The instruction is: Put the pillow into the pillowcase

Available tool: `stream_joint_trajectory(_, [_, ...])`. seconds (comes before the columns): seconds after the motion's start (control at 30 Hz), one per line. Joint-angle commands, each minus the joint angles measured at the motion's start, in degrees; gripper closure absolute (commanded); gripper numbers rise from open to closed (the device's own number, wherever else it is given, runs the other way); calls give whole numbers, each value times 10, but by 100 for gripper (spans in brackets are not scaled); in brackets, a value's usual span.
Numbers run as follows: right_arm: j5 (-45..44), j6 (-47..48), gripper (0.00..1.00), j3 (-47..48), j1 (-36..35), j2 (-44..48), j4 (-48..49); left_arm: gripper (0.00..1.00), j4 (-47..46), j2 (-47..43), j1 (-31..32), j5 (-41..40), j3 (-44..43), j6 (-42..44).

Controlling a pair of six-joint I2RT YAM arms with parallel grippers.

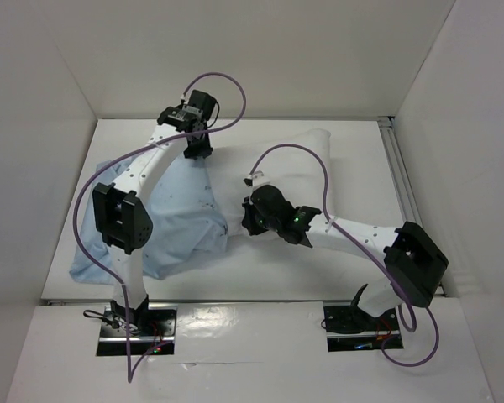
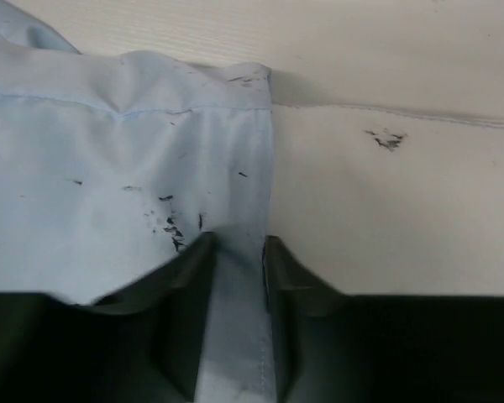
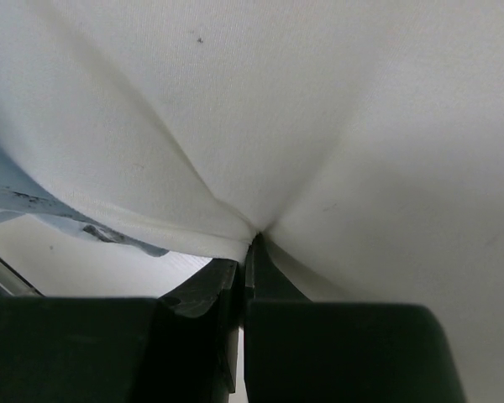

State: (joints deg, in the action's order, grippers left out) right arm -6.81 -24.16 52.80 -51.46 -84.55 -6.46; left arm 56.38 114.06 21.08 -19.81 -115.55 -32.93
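Insertion partway, we judge: plump white fabric pillow point(image 1: 319, 164) centre-right on bench point(image 1: 336, 281), left end inside wrinkled light blue fabric pillowcase point(image 1: 172, 231). Right gripper point(image 3: 250, 242) pinches pillow fold. Left gripper point(image 2: 238, 243) jaws apart, straddling pillowcase's far edge. Next, we reckon: clamp edge, draw rightward over pillow.

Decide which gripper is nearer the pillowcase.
Left. The left gripper has the pillowcase between its open jaws; the right gripper pinches the pillow just beside it.
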Motion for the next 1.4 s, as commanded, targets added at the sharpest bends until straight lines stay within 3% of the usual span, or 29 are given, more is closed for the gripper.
stream_joint_trajectory(0.0, [-1,-2,100,-13,-9,13,-58,71,25,4,-4,-36,-27,-11])
stream_joint_trajectory(0.03, [-1,-2,100,-13,-9,13,-58,82,25,4,-4,-23,-37,-5])
stream_joint_trajectory(0.07, [-1,-2,100,-13,-9,13,-58,100,19,4,-4,3,-45,2])
stream_joint_trajectory(0.4, [-42,23,100,54,-30,47,-102,100,-57,-51,92,230,-94,24])
stream_joint_trajectory(0.5, [-65,34,100,86,-58,59,-124,100,-70,-63,138,259,-121,-17])
stream_joint_trajectory(0.6, [-73,34,100,69,-65,66,-93,100,-132,-68,176,268,-92,-84])
stream_joint_trajectory(0.73, [-67,22,100,17,-70,86,-52,100,-161,-32,176,244,-78,-105])
stream_joint_trajectory(0.83, [-96,1,100,19,-70,91,-84,100,-161,-2,168,255,-107,-87])
stream_joint_trajectory(0.93, [-160,-31,36,74,-70,134,-195,100,-161,13,156,260,-125,-75])
stream_joint_trajectory(0.97, [-180,-45,23,84,-76,175,-244,100,-156,13,156,261,-125,-69])
stream_joint_trajectory(1.07, [-262,-121,1,96,-76,264,-303,100,-156,13,150,255,-125,-58])
stream_joint_trajectory(1.13, [-308,-186,1,96,-76,296,-381,100,-156,13,150,249,-125,-57])
stream_joint_trajectory(1.17, [-356,-275,1,102,-76,306,-419,100,-156,13,150,249,-125,-50])
stream_joint_trajectory(1.23, [-390,-360,1,102,-76,322,-534,100,-156,8,150,258,-120,-44])
stream_joint_trajectory(1.37, [-372,-563,1,75,-76,342,-665,100,-156,3,150,271,-108,-33])
